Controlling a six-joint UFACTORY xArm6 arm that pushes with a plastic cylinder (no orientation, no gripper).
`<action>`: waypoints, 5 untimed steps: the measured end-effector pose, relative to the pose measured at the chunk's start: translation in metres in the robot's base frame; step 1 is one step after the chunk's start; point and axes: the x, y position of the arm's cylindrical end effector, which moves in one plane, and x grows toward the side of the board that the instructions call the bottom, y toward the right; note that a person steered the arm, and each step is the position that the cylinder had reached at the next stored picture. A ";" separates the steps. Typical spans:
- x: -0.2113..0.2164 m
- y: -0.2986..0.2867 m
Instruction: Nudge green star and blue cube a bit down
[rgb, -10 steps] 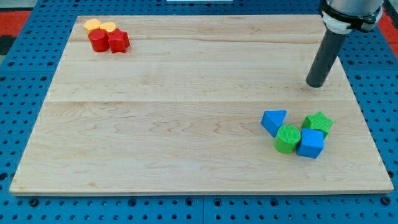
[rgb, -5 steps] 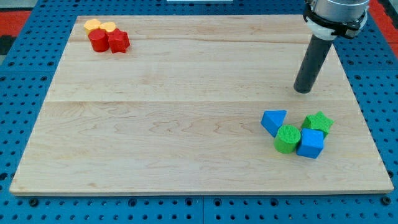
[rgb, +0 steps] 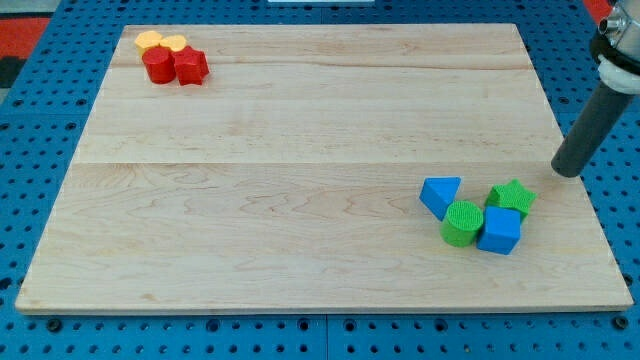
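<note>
Nothing pushed yet, judging from how things lie: green star (rgb: 512, 197) and blue cube (rgb: 499, 231) sit together in the cluster at the lower right of the wooden surface (rgb: 300, 200), roughly at 4 o'clock from the board's middle, well short of the bottom edge. Cube touching the star at the star's 7 o'clock; green cylinder (rgb: 462, 222) pressed against the cube at its 9 o'clock; blue triangle (rgb: 441, 194) just beside the cylinder at its 11 o'clock. My tip (rgb: 566, 171) resting near the surface's right edge, at about 2 o'clock from the star, near it but clearly apart, with bare wood between. No fingers on this rig, only the dark rod, so nothing grasped, clenched or released; contact with any block absent. Far off at 10 o'clock from the board's middle, a red cylinder (rgb: 156, 66) and a second red block (rgb: 190, 66) of unclear shape huddled with two yellow blocks (rgb: 160, 42), untouched and irrelevant to the job. Left to do, as a judgement: bring the tip round to 12 o'clock of the star, then slide toward 6 o'clock so star and cube travel a short way down together. Likely risk: a push from the present 2 o'clock side would drive the star sideways into the cylinder rather than down, and the cube, offset at 7 o'clock, may pivot away instead of following.
</note>
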 end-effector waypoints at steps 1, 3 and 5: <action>0.020 -0.018; 0.025 -0.052; 0.031 0.002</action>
